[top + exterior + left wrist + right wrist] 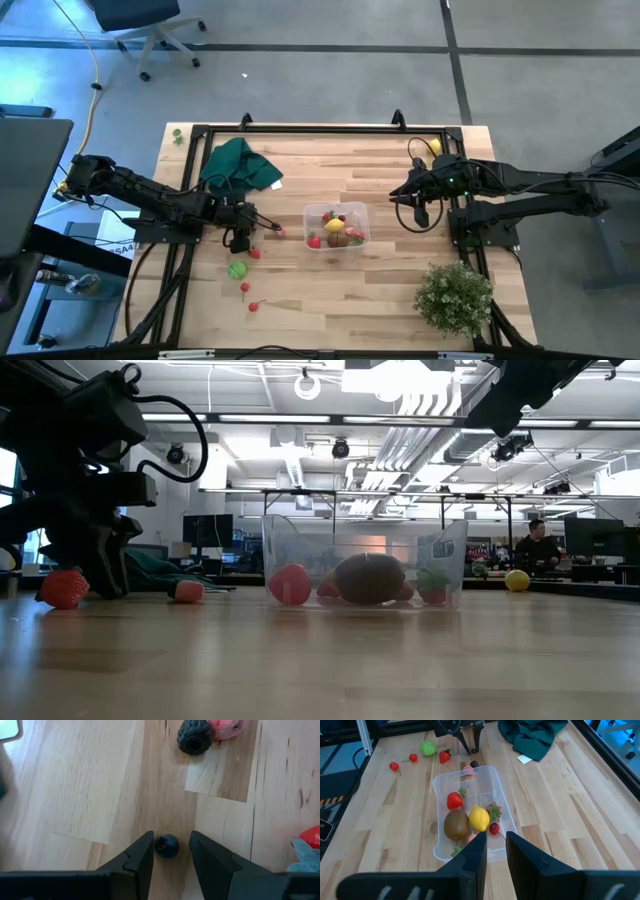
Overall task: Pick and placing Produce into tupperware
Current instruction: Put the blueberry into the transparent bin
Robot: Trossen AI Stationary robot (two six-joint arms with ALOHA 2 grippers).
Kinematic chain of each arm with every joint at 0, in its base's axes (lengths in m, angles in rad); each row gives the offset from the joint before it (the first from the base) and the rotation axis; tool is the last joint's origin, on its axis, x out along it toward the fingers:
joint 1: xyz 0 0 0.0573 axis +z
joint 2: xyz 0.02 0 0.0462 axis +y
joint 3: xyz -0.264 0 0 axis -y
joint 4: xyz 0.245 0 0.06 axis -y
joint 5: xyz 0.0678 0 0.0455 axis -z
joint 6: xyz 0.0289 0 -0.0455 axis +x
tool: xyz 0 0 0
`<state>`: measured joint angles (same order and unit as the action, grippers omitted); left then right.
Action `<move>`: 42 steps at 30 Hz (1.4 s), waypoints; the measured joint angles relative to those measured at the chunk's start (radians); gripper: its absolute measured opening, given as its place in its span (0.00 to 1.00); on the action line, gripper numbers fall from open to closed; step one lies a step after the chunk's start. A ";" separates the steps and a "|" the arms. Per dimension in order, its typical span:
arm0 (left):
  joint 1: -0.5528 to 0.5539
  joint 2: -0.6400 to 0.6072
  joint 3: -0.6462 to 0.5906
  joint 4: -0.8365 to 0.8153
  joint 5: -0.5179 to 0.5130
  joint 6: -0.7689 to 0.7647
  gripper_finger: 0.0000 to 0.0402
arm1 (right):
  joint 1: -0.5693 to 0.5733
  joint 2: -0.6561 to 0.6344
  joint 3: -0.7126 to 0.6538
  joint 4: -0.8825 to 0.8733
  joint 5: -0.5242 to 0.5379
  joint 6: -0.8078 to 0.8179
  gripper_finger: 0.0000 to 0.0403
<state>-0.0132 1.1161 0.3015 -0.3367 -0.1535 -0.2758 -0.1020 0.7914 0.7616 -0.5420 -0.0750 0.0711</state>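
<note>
Left end effector stands low over the surface, its two fingers narrowly parted with a small dark berry between the tips; a sliver of wood shows on each side of the berry, so whether the pads are pressing it yet cannot be told. This berry lies on the bare wood just beside the clear tub, on the side toward the dark green cloth. A second, knobbly dark berry and a pink piece touching it lie a little nearer the tub. The tub already holds a lemon, a brown kiwi, a strawberry and some smaller red pieces. Away from the tub, past the left end effector, a green ball, a red strawberry and two cherries are loose on the wood. A yellow fruit lies well apart on the tub's other side, near the right arm. The right end effector hovers to the right of the tub, fingers narrowly parted and holding nothing. A bushy plant stands near the surface's corner.

Risks, as judged: the berry is round and small, so an off-centre squeeze could squirt it out along the wood; a weak grip could drop it at the tub wall; a low carry could knock the tub or the two pieces beside it.
</note>
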 joint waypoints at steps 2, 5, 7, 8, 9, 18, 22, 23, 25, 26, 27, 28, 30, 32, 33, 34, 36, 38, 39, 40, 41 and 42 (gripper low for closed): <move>0.000 0.000 -0.001 -0.001 0.000 -0.002 0.28 | 0.000 0.000 0.000 0.000 0.000 0.000 0.15; 0.000 0.000 -0.001 -0.002 0.005 -0.002 0.22 | 0.000 0.000 0.000 0.000 0.000 0.000 0.15; 0.000 0.000 -0.001 -0.003 0.008 -0.002 0.17 | 0.000 0.000 0.000 0.000 0.000 0.000 0.15; 0.000 0.000 -0.001 -0.003 0.008 -0.002 0.15 | 0.000 0.000 0.000 0.000 0.000 0.000 0.15; 0.000 0.000 -0.001 -0.004 0.008 -0.002 0.13 | 0.000 0.000 0.000 0.000 0.000 0.000 0.15; 0.000 0.000 -0.001 0.005 0.007 -0.002 0.16 | 0.000 0.000 0.000 0.000 0.000 0.000 0.15; 0.000 -0.002 -0.003 0.020 0.006 -0.017 0.19 | 0.000 0.000 0.000 0.000 0.000 0.000 0.15; 0.000 -0.002 -0.003 0.025 0.006 -0.020 0.19 | 0.000 0.000 0.000 0.000 0.000 0.000 0.15; 0.000 -0.001 -0.004 0.036 0.007 -0.025 0.18 | 0.000 0.000 0.000 0.000 0.000 0.000 0.15; 0.000 -0.001 -0.002 0.042 0.007 -0.028 0.17 | 0.000 0.000 0.000 0.000 0.000 0.000 0.15; 0.000 0.000 0.003 0.042 0.007 -0.028 0.15 | 0.000 0.000 0.000 0.000 0.000 0.000 0.15; 0.000 0.002 0.011 0.042 0.009 -0.027 0.14 | 0.000 0.000 0.000 0.000 0.000 0.000 0.15; 0.000 0.001 0.030 0.042 0.017 -0.018 0.12 | 0.000 0.000 0.000 0.000 0.000 0.000 0.15; -0.001 0.000 0.050 0.047 0.010 -0.006 0.11 | 0.000 0.000 0.000 0.000 0.000 0.000 0.15; -0.001 0.000 0.059 0.044 0.005 0.002 0.11 | 0.000 0.000 0.000 0.000 0.000 0.000 0.15; -0.001 0.000 0.068 0.042 0.002 0.009 0.12 | 0.000 0.000 0.000 0.000 0.000 0.000 0.15; 0.000 0.000 0.087 0.045 -0.004 0.017 0.13 | 0.000 0.000 0.000 0.000 0.000 0.000 0.15; 0.000 0.000 0.106 0.045 -0.009 0.019 0.14 | 0.000 0.000 0.000 0.000 0.000 0.000 0.15; 0.000 0.000 0.117 0.045 -0.009 0.023 0.15 | 0.000 0.000 0.000 0.000 0.000 0.000 0.15; 0.000 0.000 0.128 0.045 -0.012 0.032 0.15 | 0.000 0.000 0.000 0.000 0.000 0.000 0.15; 0.000 0.000 0.140 0.045 -0.015 0.041 0.15 | 0.000 0.000 0.000 0.000 0.000 0.000 0.15; 0.000 0.000 0.153 0.045 -0.019 0.050 0.15 | 0.000 0.000 0.000 0.000 0.000 0.000 0.15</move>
<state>-0.0135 1.1160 0.4542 -0.2915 -0.1729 -0.2257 -0.1020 0.7918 0.7616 -0.5419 -0.0746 0.0711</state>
